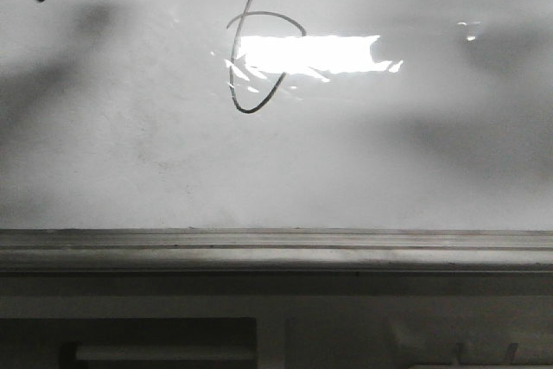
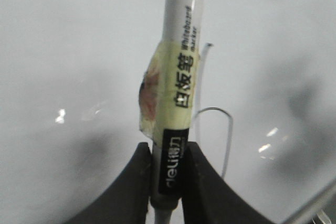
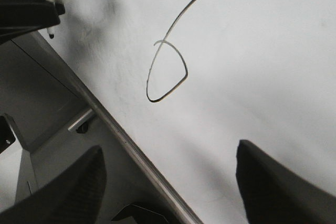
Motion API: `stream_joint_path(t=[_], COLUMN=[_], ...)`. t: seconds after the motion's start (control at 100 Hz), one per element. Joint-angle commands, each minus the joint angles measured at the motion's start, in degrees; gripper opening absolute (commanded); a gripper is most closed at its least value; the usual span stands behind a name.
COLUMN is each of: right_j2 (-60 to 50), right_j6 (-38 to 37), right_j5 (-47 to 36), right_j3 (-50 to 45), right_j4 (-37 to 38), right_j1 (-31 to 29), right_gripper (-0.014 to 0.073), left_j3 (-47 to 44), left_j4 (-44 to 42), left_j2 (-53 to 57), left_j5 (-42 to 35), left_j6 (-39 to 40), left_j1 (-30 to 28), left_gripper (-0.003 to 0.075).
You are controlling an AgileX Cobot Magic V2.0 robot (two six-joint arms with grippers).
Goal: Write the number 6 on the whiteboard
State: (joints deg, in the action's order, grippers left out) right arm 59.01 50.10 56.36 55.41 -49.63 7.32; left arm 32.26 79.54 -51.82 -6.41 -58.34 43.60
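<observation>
1. A grey ledge [image 1: 276, 252] runs along the lower edge of the whiteboard [image 1: 389, 170], nearest the front camera.
2. The number 6 [image 1: 257, 58] is drawn on the whiteboard, its loop crossing the bright glare patch [image 1: 307, 54].
3. The left gripper [image 2: 168, 182] is clamped on a white Deli whiteboard marker [image 2: 181, 66] wrapped in yellowish tape, off to the upper left of the number 6.
4. The right gripper [image 3: 168, 182] has its fingers spread apart, holding nothing, above the whiteboard near the number 6.
</observation>
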Motion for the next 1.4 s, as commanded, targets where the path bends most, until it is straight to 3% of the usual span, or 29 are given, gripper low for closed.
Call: stream_joint_path(t=[0.0, 0.36, 0.67, 0.81, 1.0, 1.09, 1.17, 1.39], right_j2=[-1.43, -1.43, -1.43, -1.43, -1.43, -1.43, -1.43, -3.71], right_j6=[-0.27, -0.4, -0.4, -0.4, -0.4, -0.4, -0.4, -0.4], right_j5=[-0.41, -0.25, -0.44, -0.44, -0.44, -0.44, -0.44, -0.49], right_j3=[0.64, -2.48, -2.48, -2.48, -2.48, -2.48, -2.48, -2.9], right_j4=[-2.91, -4.29, -4.29, -4.29, -4.19, -3.5, -3.36, -3.25], right_j1=[-0.45, -0.45, -0.45, -0.45, -0.45, -0.45, -0.45, -0.45], right_gripper=[0.047, 0.047, 0.047, 0.047, 0.047, 0.047, 0.047, 0.0464], left_j3=[0.0, 1.96, 2.2, 2.2, 2.2, 2.2, 2.2, -1.03], left_j4=[5.15, 5.45, 4.43, 4.34, 4.34, 4.34, 4.34, 4.65], left_j2=[0.41, -8.01, -8.65, -8.65, -8.42, -7.49, -5.98, 2.8], left_j5=[-5.2, -7.12, -6.88, -6.65, -6.91, -7.69, -7.98, -7.98], left_j6=[0.86, 0.76, 0.55, 0.55, 0.55, 0.29, -1.5, -6.0], left_j1=[-0.19, -0.19, -0.19, -0.19, -0.19, -0.19, -0.19, -0.19], left_gripper=[-0.002, -0.002, -0.0006, 0.0115, 0.0407, 0.0509, 0.0547, 0.0547])
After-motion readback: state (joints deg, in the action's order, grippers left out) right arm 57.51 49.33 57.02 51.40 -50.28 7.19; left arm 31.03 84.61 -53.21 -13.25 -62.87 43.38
